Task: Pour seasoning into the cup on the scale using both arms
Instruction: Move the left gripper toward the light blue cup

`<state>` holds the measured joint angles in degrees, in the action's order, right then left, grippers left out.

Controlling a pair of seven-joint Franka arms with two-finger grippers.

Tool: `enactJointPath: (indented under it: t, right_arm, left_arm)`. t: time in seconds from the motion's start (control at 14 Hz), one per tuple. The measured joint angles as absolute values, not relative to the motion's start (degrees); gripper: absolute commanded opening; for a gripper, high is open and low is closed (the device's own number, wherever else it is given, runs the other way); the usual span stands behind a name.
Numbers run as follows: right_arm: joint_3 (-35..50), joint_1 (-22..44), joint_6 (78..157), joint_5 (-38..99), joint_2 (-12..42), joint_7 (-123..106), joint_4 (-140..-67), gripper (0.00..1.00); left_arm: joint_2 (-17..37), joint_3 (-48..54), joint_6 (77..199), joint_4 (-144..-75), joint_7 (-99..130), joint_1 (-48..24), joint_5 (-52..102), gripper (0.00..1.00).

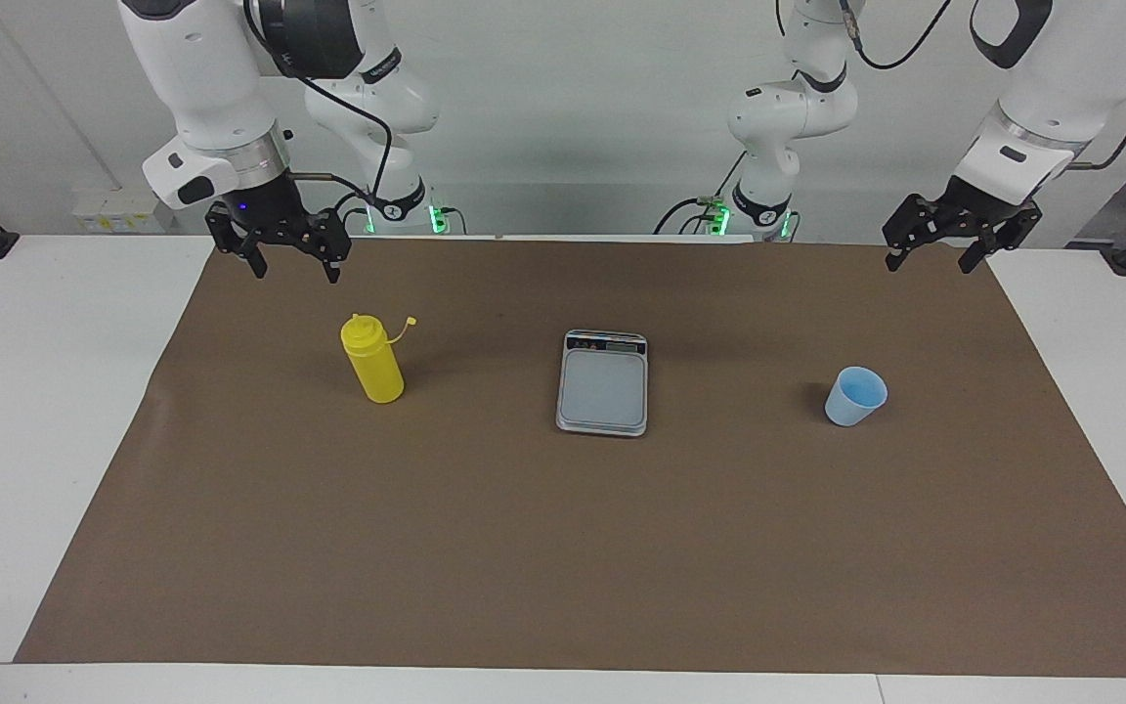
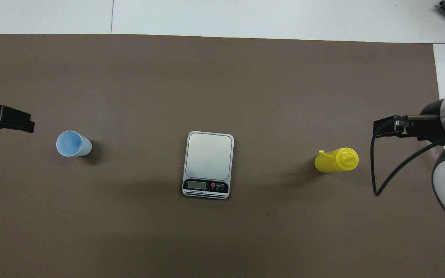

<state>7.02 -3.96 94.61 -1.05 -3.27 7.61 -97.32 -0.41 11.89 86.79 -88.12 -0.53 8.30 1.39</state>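
Note:
The seasoning (image 1: 374,362), a yellow squeeze bottle, stands upright toward the right arm's end of the table, its small tethered cap hanging off to the side. The silver-grey scale (image 1: 602,386) lies flat in the middle with nothing on its plate, its display strip on the edge nearest the robots. The light blue cup (image 1: 856,396) stands upright and empty toward the left arm's end. My right gripper (image 1: 296,272) hangs open in the air over the mat near the bottle, touching nothing. My left gripper (image 1: 928,264) hangs open over the mat near the cup, holding nothing. Seen from overhead: seasoning (image 2: 336,160), scale (image 2: 209,158), cup (image 2: 73,143), left gripper (image 2: 4,119), right gripper (image 2: 392,127).
A brown paper mat (image 1: 563,548) covers most of the white table (image 1: 35,391). Bottle, scale and cup stand in a row across it, well apart from one another. A black cable (image 2: 377,181) loops down beside the right arm's wrist.

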Motion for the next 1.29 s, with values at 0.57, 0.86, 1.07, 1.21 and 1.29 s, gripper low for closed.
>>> enactJointPath:
  t: [0.57,0.86,1.07,1.21,1.29]
  right_arm:
    - [7.0,-4.0,94.6,-1.0,-3.3,7.6,-97.3,1.0]
    - [7.0,-4.0,94.6,-1.0,-3.3,7.6,-97.3,1.0]
    - [7.0,-4.0,94.6,-1.0,-3.3,7.6,-97.3,1.0]
    - [7.0,-4.0,94.6,-1.0,-3.3,7.6,-97.3,1.0]
    - [7.0,-4.0,94.6,-1.0,-3.3,7.6,-97.3,1.0]
  left_arm:
    - [-0.3,11.9,86.9,-88.5,-0.5,8.3,1.4,1.0]
    - [-0.3,11.9,87.0,-88.9,-0.5,8.3,1.4,1.0]
    - [-0.3,11.9,87.2,-89.1,-0.5,8.3,1.4,1.0]
    - [-0.3,11.8,88.1,-89.3,-0.5,8.4,1.4,1.0]
    - [-0.3,11.6,89.2,-89.9,-0.4,8.7,1.2,1.0]
